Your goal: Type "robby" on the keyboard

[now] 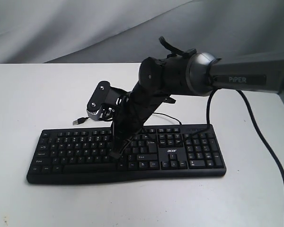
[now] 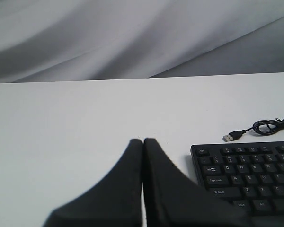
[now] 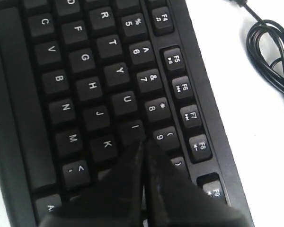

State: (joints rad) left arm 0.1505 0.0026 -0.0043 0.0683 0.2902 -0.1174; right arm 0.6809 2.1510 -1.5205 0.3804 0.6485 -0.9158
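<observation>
The keyboard (image 1: pixel 75 146) lies on the tabletop (image 1: pixel 33 94). The right end effector (image 3: pixel 143 144) is closed, tips beside the I key (image 3: pixel 135 127). The left end effector (image 2: pixel 143 141), also closed, is over tabletop near the keyboard's end.

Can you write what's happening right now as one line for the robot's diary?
right gripper: shut, tip at keyboard beside I key | key under tip: hidden | left gripper: shut, over table, off keys
</observation>
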